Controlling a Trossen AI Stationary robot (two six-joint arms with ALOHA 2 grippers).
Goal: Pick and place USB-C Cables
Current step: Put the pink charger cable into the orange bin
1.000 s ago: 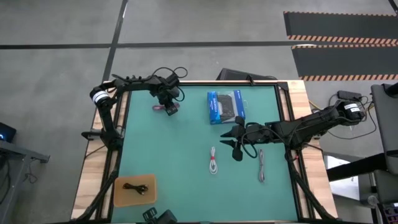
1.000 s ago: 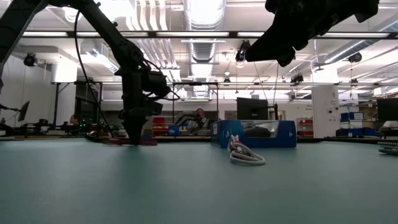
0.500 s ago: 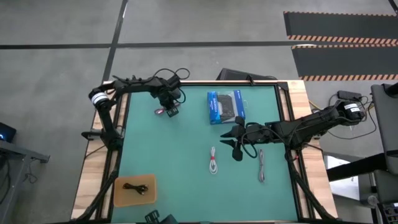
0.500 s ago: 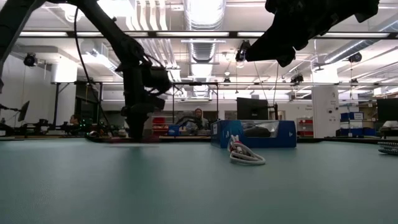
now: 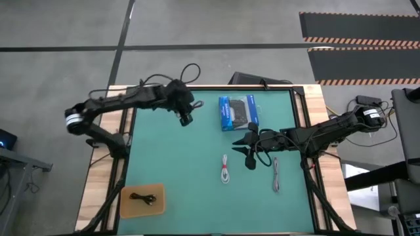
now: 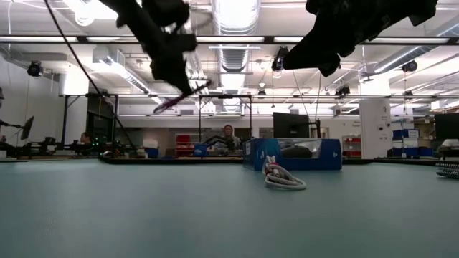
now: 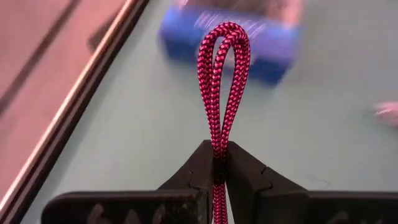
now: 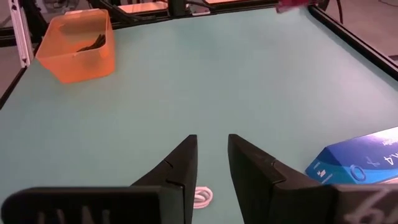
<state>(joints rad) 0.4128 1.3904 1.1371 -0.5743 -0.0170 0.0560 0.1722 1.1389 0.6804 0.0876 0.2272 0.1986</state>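
We see the left gripper clenched on the red cable, its folded loop sticking out past the fingertips — raised well above the green table, near the blue box. The right gripper hangs just beside that box on its other side, fingers slightly parted and holding nothing. The white cable and grey cable lie beyond the right gripper from the box; the black cable sits in the orange bin, well apart from the box.
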